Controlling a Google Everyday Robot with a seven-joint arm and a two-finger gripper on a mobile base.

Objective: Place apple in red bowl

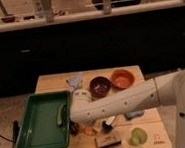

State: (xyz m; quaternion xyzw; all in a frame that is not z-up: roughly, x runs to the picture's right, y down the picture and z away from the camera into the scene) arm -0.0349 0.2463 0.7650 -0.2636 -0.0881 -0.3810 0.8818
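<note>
We see the gripper (93,125) low in the lower middle of the frame, tucked under the white arm (129,102) that reaches in from the right. The apple (88,131) sits on the table (51,83) right at the gripper, just beside the lower right corner of the green tray (41,122). The arm shades that spot, so we cannot tell whether the gripper is open or clamped on the fruit. The red bowl (122,78) stands at the upper right of the tabletop, close beside the dark bowl (100,86). We judge this to be the grasping step. The gripper sits low because the apple is small, and the carry up and right to the bowl is not yet done.
</note>
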